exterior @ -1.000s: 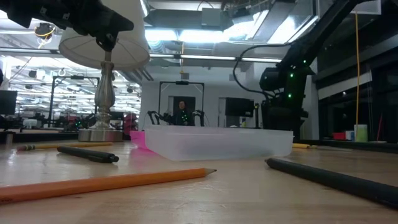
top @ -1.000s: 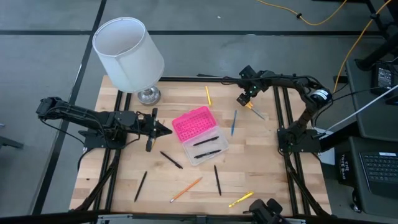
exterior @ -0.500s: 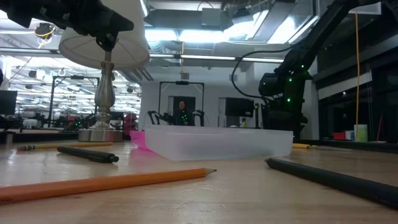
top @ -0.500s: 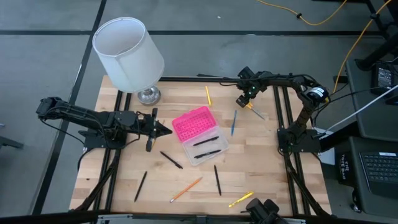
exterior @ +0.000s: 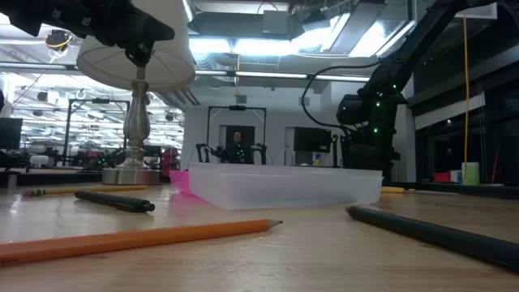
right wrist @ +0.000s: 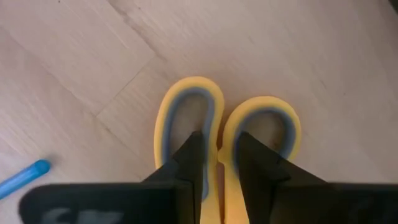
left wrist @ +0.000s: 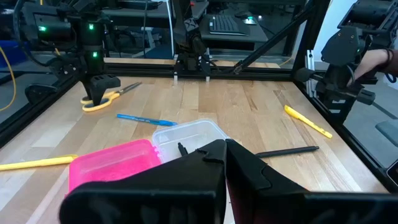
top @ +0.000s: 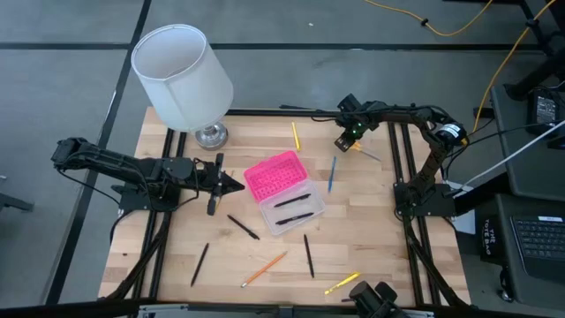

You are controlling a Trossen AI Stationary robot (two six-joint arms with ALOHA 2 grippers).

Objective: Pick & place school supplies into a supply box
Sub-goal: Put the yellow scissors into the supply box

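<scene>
L arm is stretched high over the counter, its left pincer closed tight and empty, just beside the supply box at mid-counter. R arm reaches in over the far edge, right pincer tipped down, its fingers set inside the scissors handle loops, squeezing the strip between.

A white-shaded lamp stands on its silver base at the wooden desk's far left corner. Off the desk's right edge sit a keyboard and yellow cables.
</scene>
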